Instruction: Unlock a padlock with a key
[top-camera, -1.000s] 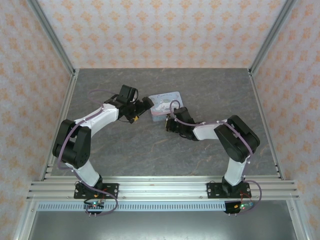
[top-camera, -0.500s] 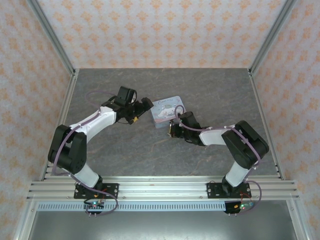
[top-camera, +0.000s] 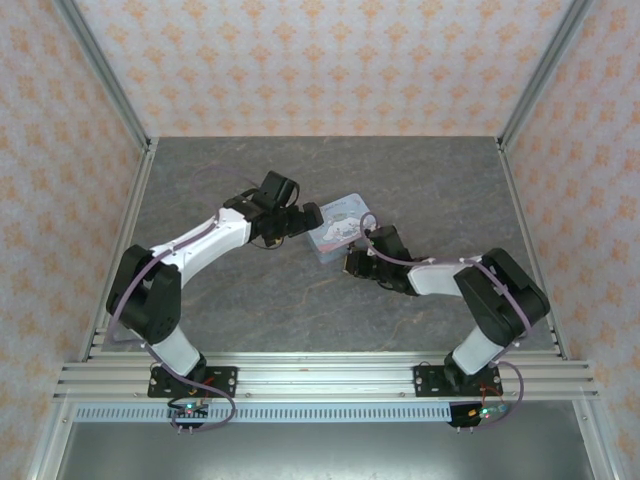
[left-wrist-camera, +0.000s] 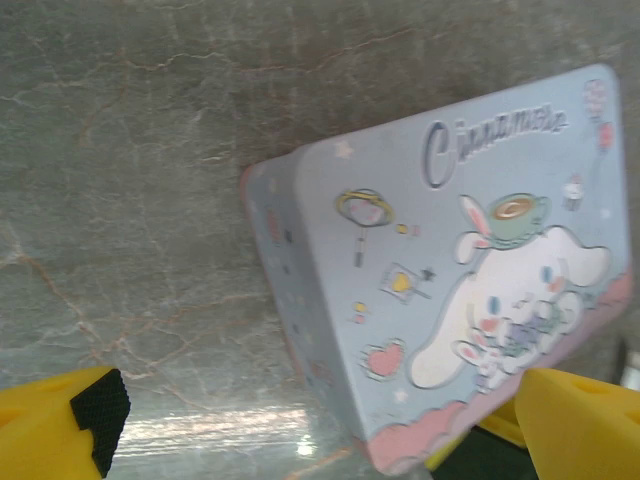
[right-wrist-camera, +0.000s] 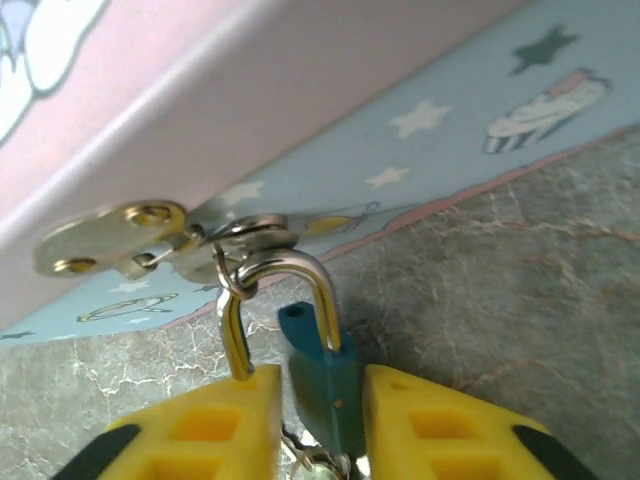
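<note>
Since a second ago the left gripper (top-camera: 306, 220) has swung closer to the pastel-blue cartoon-printed rectangular tin (left-wrist-camera: 450, 260), jaws wide apart. On the tin's other side the small dark blue-green padlock (right-wrist-camera: 305, 330) hangs from a brass hasp (right-wrist-camera: 110, 235). Its body points straight into the nearer right gripper (right-wrist-camera: 320, 390), whose yellow fingers flank it closely; whether they pinch it, I cannot tell.

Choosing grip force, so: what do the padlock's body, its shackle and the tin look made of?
Padlock body: matte teal, painted metal or plastic; hard to tell. Shackle: bare polished steel-like metal, bright reflections. Tin: probably thin printed sheet metal, smooth satin sheen, pastel cartoon print.
</note>
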